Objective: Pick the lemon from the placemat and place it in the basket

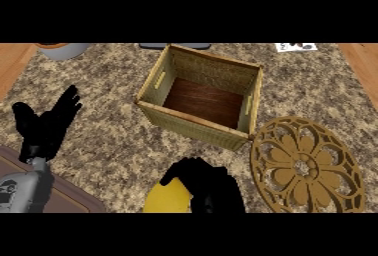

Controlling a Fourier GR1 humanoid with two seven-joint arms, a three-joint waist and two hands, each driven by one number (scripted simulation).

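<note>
fingers of right hand (207,185) curl round the lemon (166,199) near the basket (193,125); left hand (46,125) spread.

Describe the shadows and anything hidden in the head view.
Head view: the basket has a shaded inner left wall and a dark floor; the right hand hides part of the lemon; the placemat shows no glare; the left hand is a near-featureless black.

One basket (193,129), one placemat (306,165), perhaps one lemon (167,199).
</note>
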